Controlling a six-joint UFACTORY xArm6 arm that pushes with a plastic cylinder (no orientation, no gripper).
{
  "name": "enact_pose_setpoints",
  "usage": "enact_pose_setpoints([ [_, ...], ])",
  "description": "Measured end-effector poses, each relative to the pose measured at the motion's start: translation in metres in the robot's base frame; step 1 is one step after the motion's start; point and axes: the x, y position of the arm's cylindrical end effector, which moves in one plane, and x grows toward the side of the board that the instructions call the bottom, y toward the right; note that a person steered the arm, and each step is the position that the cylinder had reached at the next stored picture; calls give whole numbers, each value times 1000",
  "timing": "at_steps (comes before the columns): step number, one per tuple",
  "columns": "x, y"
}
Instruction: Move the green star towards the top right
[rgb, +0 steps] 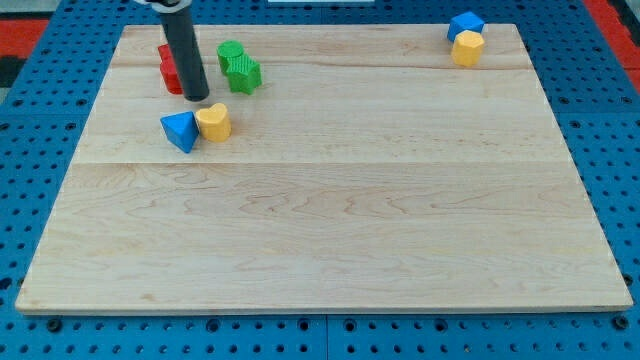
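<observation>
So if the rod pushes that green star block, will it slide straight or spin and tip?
The green star-shaped block sits low and flat, so it probably slides rather than tips. Its notched sides may make it spin off my tip. The green block touching it would likely get dragged along.

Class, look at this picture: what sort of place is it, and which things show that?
Probably a robotics lab bench: a wooden board on blue perforated matting, small coloured blocks, and my tip just left of the green star.

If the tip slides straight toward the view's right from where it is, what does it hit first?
Probably the green star. My tip sits just to its left, beside the red block. It looks slightly nearer the view's bottom than the star, so it might only clip its lower edge; depth is unclear.
</observation>
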Motion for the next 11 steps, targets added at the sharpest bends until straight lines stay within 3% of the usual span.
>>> enact_pose_setpoints([
  [3,-31,55],
  [8,-78,225],
  [11,-112,248],
])
